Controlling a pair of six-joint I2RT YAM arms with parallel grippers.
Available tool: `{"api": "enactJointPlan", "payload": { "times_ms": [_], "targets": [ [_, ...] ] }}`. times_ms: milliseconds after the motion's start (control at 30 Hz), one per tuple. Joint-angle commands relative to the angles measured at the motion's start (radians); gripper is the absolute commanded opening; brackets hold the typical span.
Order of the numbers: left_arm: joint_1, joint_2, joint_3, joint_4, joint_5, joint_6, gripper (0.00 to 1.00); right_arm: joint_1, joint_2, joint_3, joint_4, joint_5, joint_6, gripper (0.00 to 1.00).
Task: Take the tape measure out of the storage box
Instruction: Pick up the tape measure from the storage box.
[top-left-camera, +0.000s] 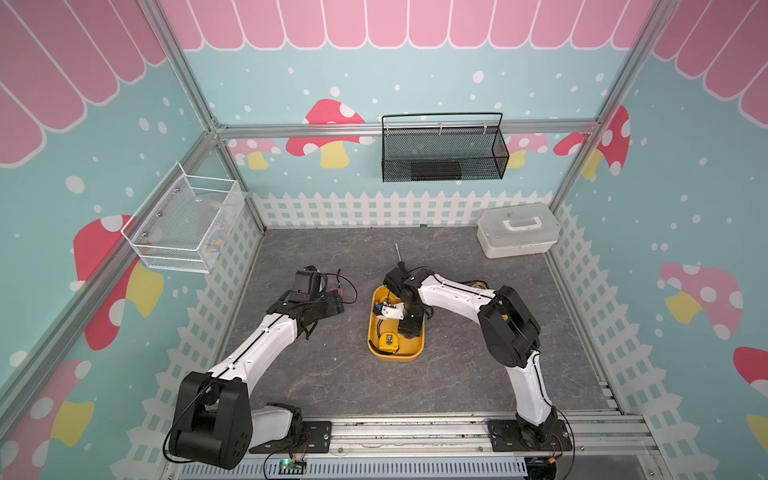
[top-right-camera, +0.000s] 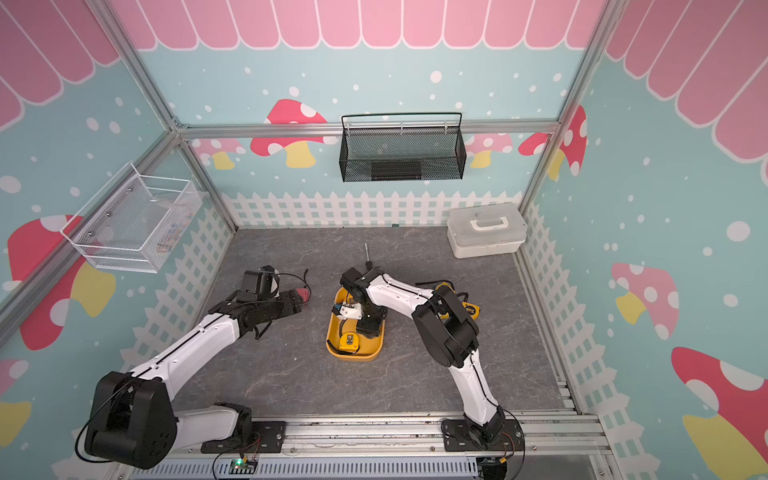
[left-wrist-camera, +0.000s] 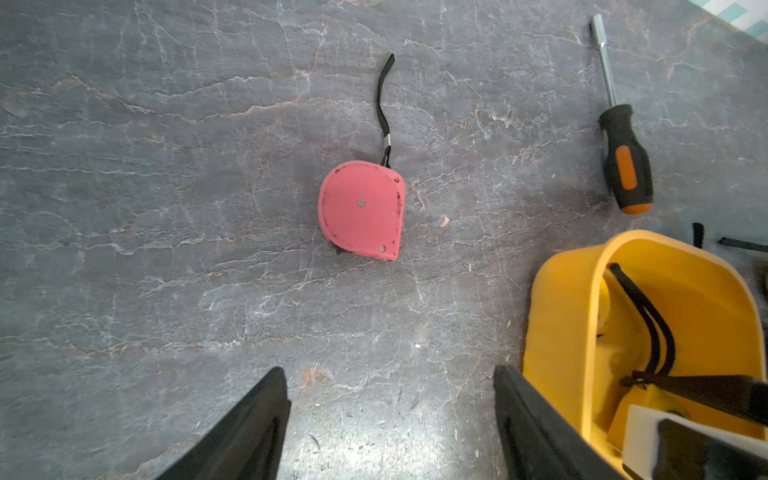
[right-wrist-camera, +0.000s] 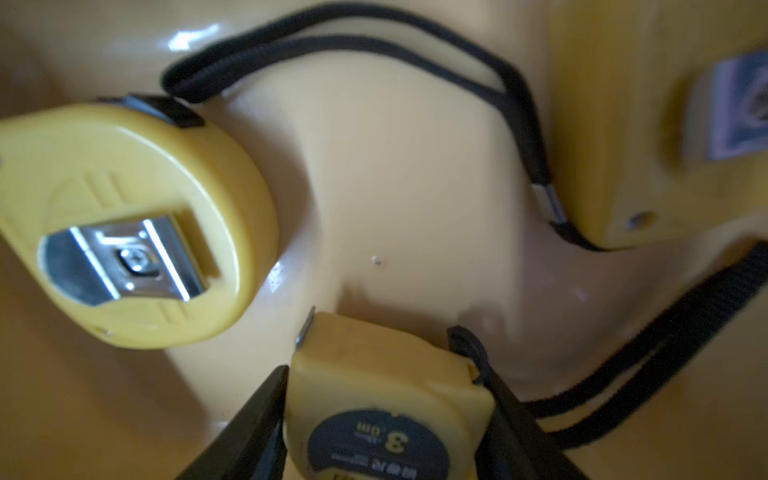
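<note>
The storage box (top-left-camera: 372, 332) is a shallow yellow tray in the middle of the table. My right gripper (right-wrist-camera: 386, 374) reaches down into it, and its fingers press both sides of a yellow tape measure (right-wrist-camera: 390, 415) with a dark round label. A second yellow tape measure (right-wrist-camera: 124, 224) lies clip-side up beside it in the box, and a third (right-wrist-camera: 648, 124) lies at the box's edge. In both top views the right arm hides the held one. My left gripper (left-wrist-camera: 390, 370) hangs open over bare table left of the box, holding nothing.
A red tape measure (left-wrist-camera: 361, 210) with a black strap lies on the table in front of the left gripper. A nut driver (left-wrist-camera: 623, 162) lies behind the box. More yellow tape measures (top-right-camera: 469, 309) lie right of the box. A white lidded case (top-left-camera: 517, 230) stands back right.
</note>
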Motion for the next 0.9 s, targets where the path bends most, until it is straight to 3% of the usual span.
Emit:
{"api": "enactJointPlan", "payload": {
  "times_ms": [0, 200, 400, 633, 767, 867],
  "targets": [
    [0.01, -0.028, 0.007, 0.006, 0.047, 0.005, 0.8, -0.026, -0.101, -0.005, 0.051, -0.051, 0.01, 0.59],
    [0.01, -0.015, 0.039, 0.015, 0.216, -0.006, 0.81, -0.063, -0.192, -0.041, 0.156, -0.159, 0.027, 0.58],
    [0.011, 0.0, 0.007, 0.141, 0.448, -0.042, 0.81, -0.09, -0.263, -0.076, 0.234, -0.282, 0.058, 0.57],
    [0.011, 0.057, -0.048, 0.445, 0.68, -0.246, 0.81, -0.098, -0.302, -0.101, 0.259, -0.315, 0.074, 0.57],
    [0.009, 0.112, -0.097, 0.676, 0.741, -0.417, 0.8, -0.097, -0.317, -0.114, 0.278, -0.339, 0.085, 0.57],
    [-0.009, 0.15, -0.108, 0.762, 0.755, -0.472, 0.8, -0.098, -0.318, -0.111, 0.278, -0.345, 0.086, 0.57]
  ]
}}
